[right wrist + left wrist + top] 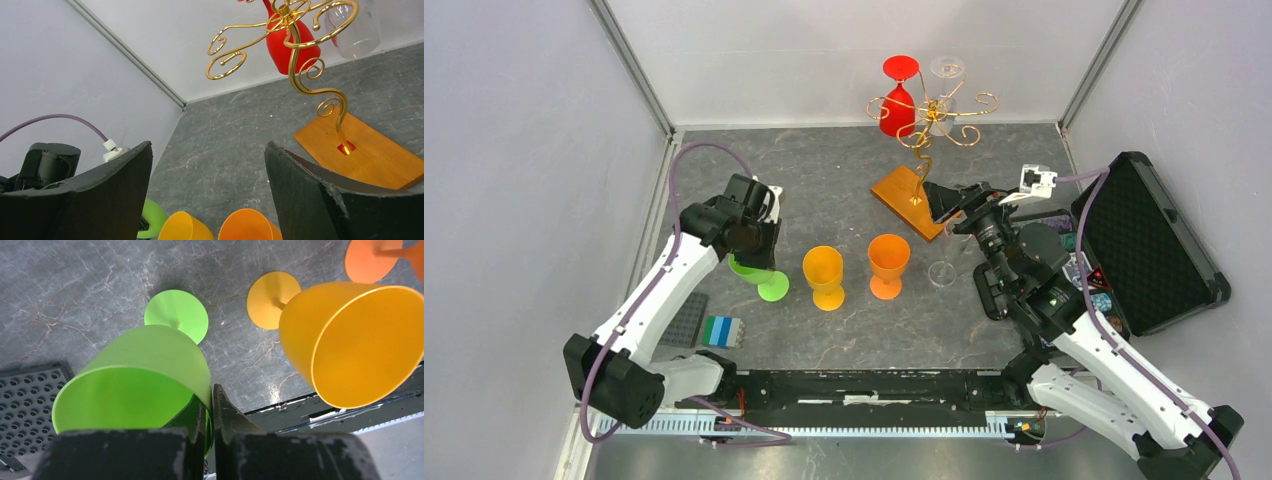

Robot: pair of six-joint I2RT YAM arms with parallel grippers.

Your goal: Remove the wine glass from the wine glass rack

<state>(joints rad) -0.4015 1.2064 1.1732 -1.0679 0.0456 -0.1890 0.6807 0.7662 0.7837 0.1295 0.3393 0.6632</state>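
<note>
The left pincer point(210, 397) is clenched on the rim of the green glass point(135, 355), one finger inside the bowl and one outside; the glass tilts, its foot on the tabletop point(824, 180). The right pincer point(209, 150) is spread wide with nothing between its fingers, facing the wine glass rack point(909, 197) at the far side. A red wine glass point(305, 52) and a clear wine glass point(352, 35) hang upside down from its curled arms, their feet cut off in the right wrist view. From above, the left wrist hides most of the green glass.
</note>
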